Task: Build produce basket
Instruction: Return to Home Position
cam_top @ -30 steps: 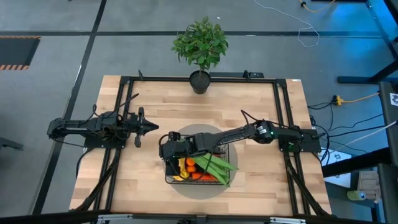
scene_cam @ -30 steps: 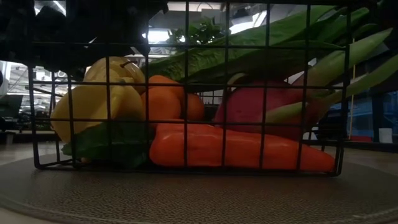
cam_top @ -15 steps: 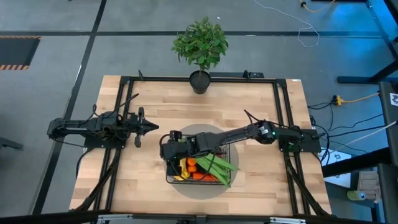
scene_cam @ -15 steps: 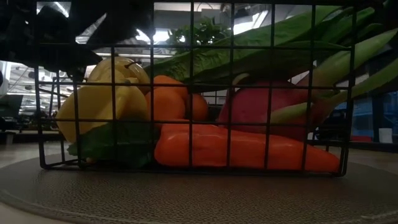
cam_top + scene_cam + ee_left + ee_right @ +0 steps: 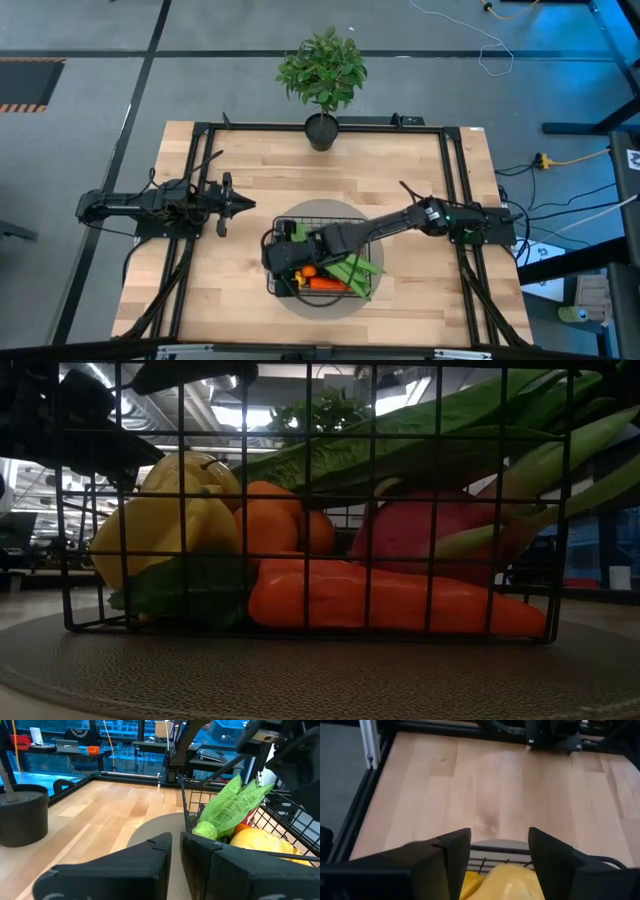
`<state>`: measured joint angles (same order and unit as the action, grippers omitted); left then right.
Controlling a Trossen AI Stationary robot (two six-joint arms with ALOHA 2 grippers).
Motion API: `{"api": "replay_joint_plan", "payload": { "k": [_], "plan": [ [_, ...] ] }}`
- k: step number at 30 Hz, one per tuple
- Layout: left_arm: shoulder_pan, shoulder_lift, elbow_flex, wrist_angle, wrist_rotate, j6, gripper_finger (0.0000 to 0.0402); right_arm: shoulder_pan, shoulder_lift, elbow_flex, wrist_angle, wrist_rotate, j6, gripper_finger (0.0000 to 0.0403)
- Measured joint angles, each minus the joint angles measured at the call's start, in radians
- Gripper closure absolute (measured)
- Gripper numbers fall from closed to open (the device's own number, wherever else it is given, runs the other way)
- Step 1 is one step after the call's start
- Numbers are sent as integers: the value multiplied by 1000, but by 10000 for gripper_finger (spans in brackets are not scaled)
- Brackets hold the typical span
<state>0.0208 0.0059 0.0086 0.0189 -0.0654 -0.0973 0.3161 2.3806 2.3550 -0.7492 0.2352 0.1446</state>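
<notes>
Black wire mesh formed the basket (image 5: 312, 294), which stood on the round grey mat (image 5: 322, 306) near the front middle of the wooden table (image 5: 270, 160), filled with produce. From the low view, through the grid (image 5: 245, 510), a yellow fruit (image 5: 150, 525) lay at one end, touching the orange tomatoes (image 5: 265, 520). A dark green cucumber (image 5: 190, 585) and a long orange-red vegetable (image 5: 380, 600) rested on the floor of the basket, with a pink radish (image 5: 420, 530) above them. The long green leaves (image 5: 352, 268) lay on top, their tips reaching past the rim. The right arm stretched across from its side of the table, and the right gripper (image 5: 278, 258) hung just over the basket's left end. Its fingers (image 5: 452, 855) stood well apart with nothing between them, the yellow fruit lying below the gap. The left gripper (image 5: 243, 204) waited over bare wood left of the mat, its fingers all but touching and empty. A potted plant (image 5: 322, 72) stood at the table's far edge.
</notes>
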Motion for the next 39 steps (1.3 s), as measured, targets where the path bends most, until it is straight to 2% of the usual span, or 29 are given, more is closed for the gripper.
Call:
{"api": "replay_joint_plan", "payload": {
  "k": [6,13,17,22,27,34,39],
  "plan": [
    [0,0,0,0,0,0,377,21,-60,-2,-71,-1,-58,215],
    [0,0,0,0,0,0,388,17,-177,-1,-355,12,-17,215],
    [0,0,0,0,0,0,393,20,-219,-2,-463,60,-16,215],
    [0,0,0,0,0,0,400,6,-300,-79,-480,126,6,215],
    [0,0,0,0,0,0,399,-36,-459,-292,-433,139,12,215],
    [0,0,0,0,0,0,385,-97,-770,-772,-224,140,80,215],
    [0,0,0,0,0,0,377,-140,-998,-1099,9,139,76,215]
  ]
}}
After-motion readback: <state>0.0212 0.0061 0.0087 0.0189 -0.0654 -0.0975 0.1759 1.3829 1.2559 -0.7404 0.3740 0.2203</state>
